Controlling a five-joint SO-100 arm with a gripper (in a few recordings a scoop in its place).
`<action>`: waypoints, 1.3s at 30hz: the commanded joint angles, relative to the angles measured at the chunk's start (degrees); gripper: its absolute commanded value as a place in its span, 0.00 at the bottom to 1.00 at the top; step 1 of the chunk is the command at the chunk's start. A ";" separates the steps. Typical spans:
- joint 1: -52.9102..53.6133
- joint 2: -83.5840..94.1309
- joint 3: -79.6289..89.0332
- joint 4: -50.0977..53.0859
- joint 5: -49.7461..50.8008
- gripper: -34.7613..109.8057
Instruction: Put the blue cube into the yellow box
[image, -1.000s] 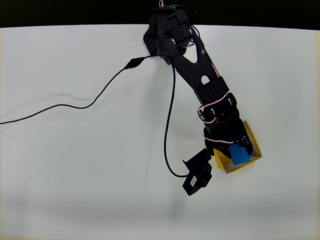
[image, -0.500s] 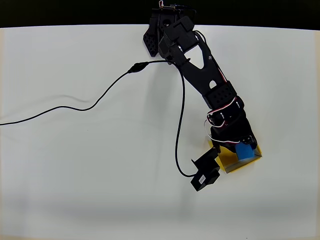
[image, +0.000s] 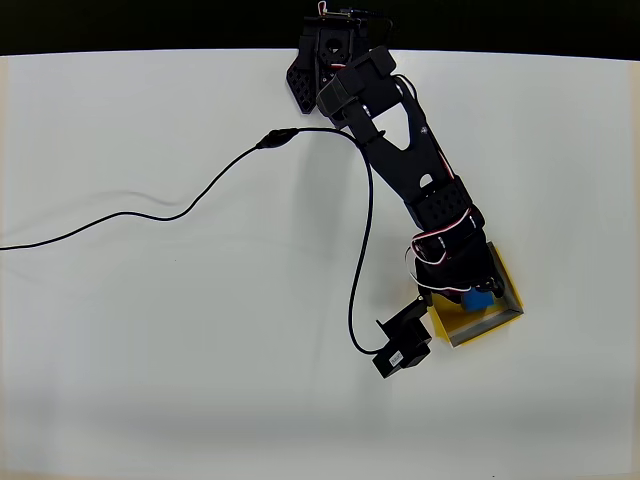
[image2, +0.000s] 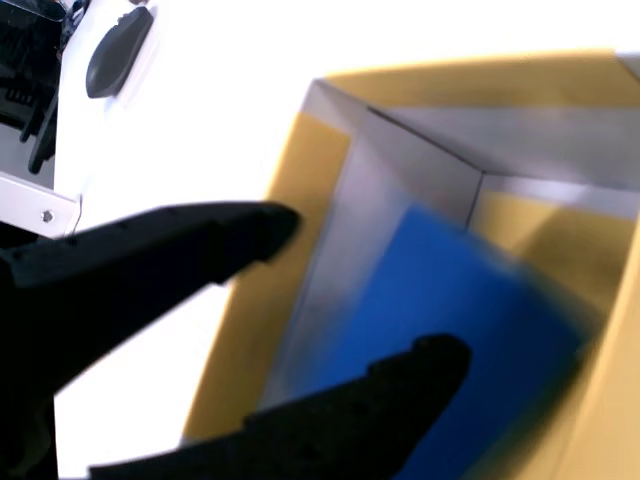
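Release stage of the placing task. The black two-finger gripper (image: 470, 292) hangs low over the shallow square yellow box with thin pale grey walls (image: 510, 290), and the small bright-blue matte cube (image: 478, 299) lies within the box's outline, so the carrying appears complete and the step in hand is judged to be letting go. In the wrist view the dark fingers (image2: 170, 250) stand spread: the upper one is clear of the cube (image2: 450, 340) with a gap between, while the lower one crosses in front of the cube's face, and contact there cannot be told. The jaws thus read as parted, no longer pinching the block. The cube looks tilted against the grey inner wall of the box (image2: 420, 150), though blur makes it uncertain whether it rests flat on the yellow floor. The next move calls for a straight lift of the arm, keeping the fingers wide so that neither drags the cube or catches the thin rim. The overhead view gives the box's place on the white tabletop (image: 150, 330), with the arm's black cable (image: 352, 260) trailing beside it, but the wrist hides most of the cube; the wrist view alone shows the finger spread and the box's interior corner.
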 joint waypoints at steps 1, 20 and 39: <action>0.79 3.16 -4.92 -1.76 -0.88 0.51; 15.47 32.61 14.77 -19.95 -24.43 0.32; 35.77 75.59 61.61 -12.13 -33.84 0.24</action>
